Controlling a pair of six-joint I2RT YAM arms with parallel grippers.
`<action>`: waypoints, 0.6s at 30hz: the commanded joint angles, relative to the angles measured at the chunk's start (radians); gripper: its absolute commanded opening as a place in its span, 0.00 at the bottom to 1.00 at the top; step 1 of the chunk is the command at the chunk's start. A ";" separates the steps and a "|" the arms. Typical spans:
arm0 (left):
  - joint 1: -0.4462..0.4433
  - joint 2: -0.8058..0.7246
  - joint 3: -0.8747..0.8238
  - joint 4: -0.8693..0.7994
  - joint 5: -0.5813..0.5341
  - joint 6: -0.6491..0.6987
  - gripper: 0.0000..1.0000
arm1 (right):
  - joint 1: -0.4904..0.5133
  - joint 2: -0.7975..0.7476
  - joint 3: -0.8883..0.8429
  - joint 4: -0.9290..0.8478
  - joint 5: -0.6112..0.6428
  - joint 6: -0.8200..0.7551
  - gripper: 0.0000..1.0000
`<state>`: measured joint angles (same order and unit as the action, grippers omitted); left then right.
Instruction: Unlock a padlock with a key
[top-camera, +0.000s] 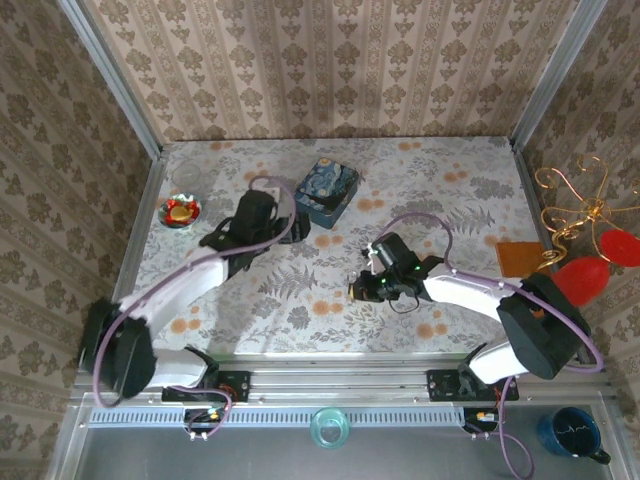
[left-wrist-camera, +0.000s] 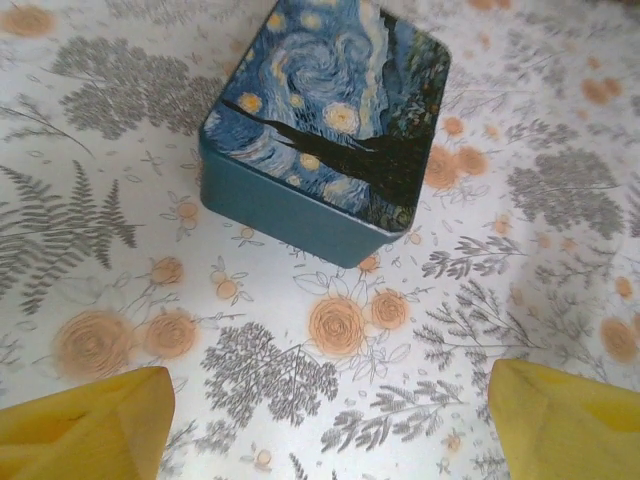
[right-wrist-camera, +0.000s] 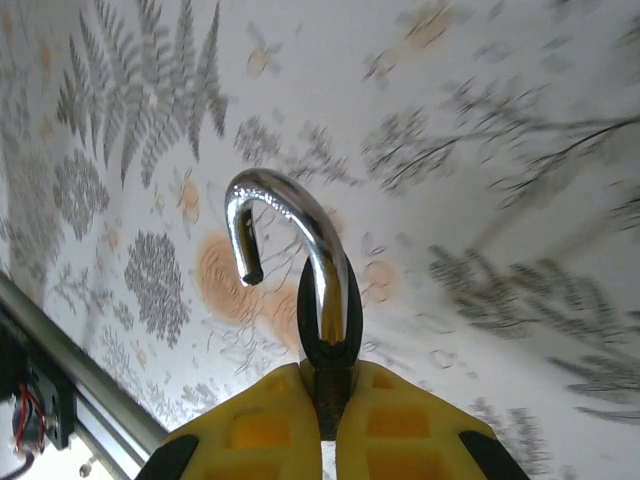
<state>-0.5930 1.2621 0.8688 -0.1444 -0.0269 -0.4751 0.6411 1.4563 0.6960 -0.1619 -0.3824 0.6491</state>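
My right gripper (right-wrist-camera: 328, 385) is shut on the dark body of the padlock (right-wrist-camera: 330, 315). The silvery shackle (right-wrist-camera: 295, 215) stands out beyond the fingertips, and its free end is out of the body and swung to the left. In the top view this gripper (top-camera: 365, 287) hangs low over the middle of the table. My left gripper (left-wrist-camera: 330, 420) is open, its yellow fingers (left-wrist-camera: 90, 425) wide apart over bare cloth with nothing between them, just short of the blue tin (left-wrist-camera: 330, 110). The key is out of view.
The blue swirl-painted tin (top-camera: 328, 192) sits at the back centre, next to the left gripper (top-camera: 292, 230). A red-and-gold dish (top-camera: 181, 212) lies at the left edge, an orange card (top-camera: 517, 258) at the right. Metal frame posts border the table.
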 joint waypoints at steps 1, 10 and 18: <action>0.024 -0.126 -0.128 -0.017 -0.050 0.073 0.84 | 0.032 0.053 0.044 -0.020 -0.047 -0.022 0.03; 0.271 -0.542 -0.409 -0.083 -0.040 0.099 0.89 | 0.049 0.156 0.096 -0.086 -0.024 -0.074 0.12; 0.442 -0.594 -0.467 -0.106 -0.054 0.074 0.89 | 0.035 0.165 0.151 -0.185 0.060 -0.119 0.25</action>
<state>-0.1783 0.6727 0.4114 -0.2283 -0.0681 -0.3920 0.6815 1.6260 0.8211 -0.2668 -0.3710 0.5606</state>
